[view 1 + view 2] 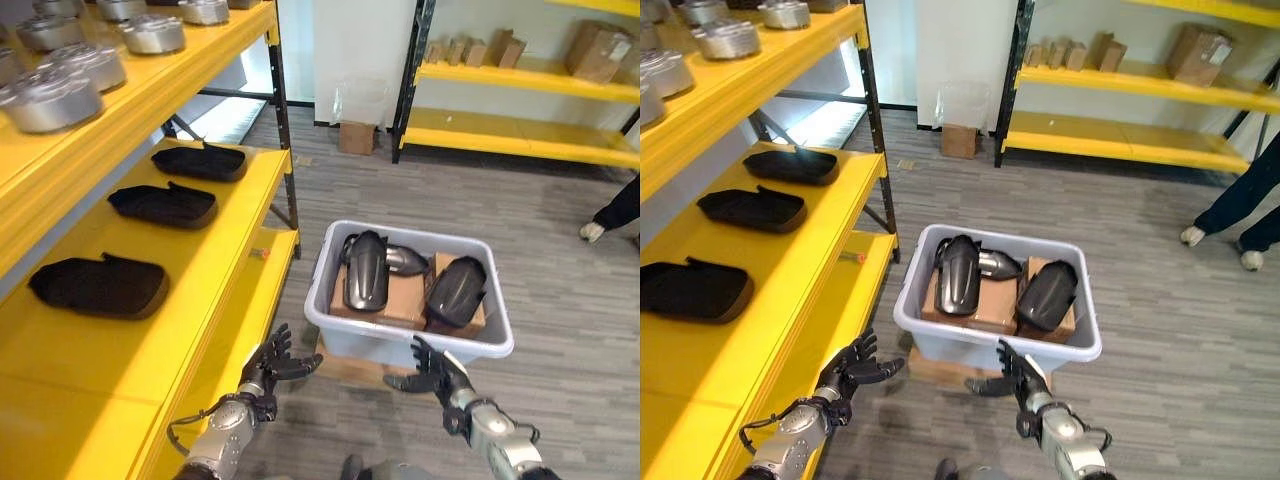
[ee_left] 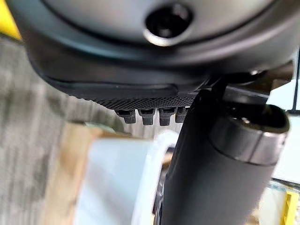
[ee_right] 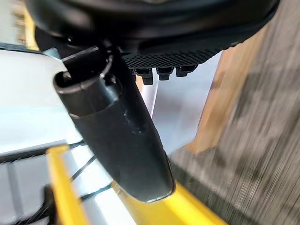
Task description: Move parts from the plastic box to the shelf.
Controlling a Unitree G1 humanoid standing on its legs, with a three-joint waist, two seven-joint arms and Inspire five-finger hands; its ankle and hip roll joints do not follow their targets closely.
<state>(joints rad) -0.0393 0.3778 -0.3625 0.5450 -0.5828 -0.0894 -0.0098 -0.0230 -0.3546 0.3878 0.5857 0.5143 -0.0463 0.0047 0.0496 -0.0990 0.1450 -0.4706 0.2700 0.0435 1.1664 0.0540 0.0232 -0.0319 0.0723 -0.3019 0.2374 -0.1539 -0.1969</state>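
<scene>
The grey plastic box (image 1: 409,345) sits on the floor right of the yellow shelf (image 1: 215,262), holding three dark parts (image 1: 366,270) on what looks like cardboard. The left hand (image 1: 268,366) and right hand (image 1: 436,372) hover at its near side, fingers spread, empty.

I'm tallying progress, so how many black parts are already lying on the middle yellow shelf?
3, in a row along the middle shelf: the nearest part, the middle part, and the farthest part. More remain in the plastic box.
</scene>
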